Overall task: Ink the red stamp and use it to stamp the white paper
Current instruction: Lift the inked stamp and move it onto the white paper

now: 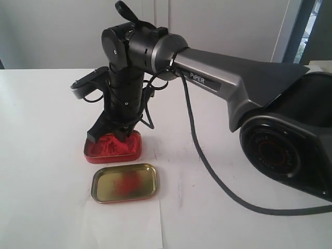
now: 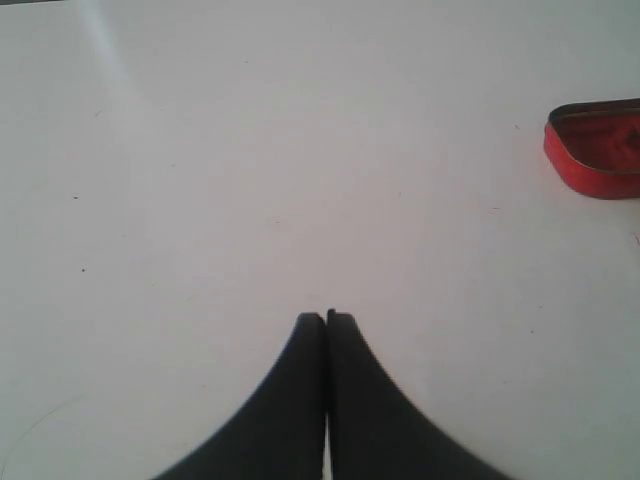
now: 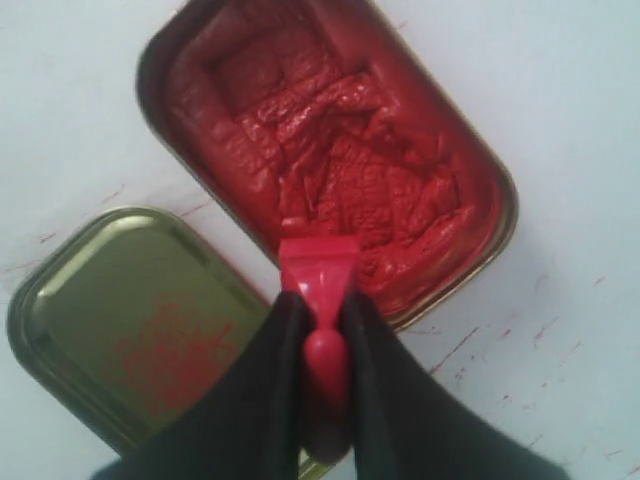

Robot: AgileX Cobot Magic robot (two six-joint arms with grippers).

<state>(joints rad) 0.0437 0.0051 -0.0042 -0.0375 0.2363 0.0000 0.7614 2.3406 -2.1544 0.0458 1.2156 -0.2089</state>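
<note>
Right wrist view shows the right gripper clamping the red stamp at the ink tin; left gripper pinched together, empty.

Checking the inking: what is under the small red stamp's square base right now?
Rumpled red ink paste in the open red rectangular tin lies below it. The right gripper pinches the small red stamp; its base hides the underside, so contact cannot be seen.
</note>
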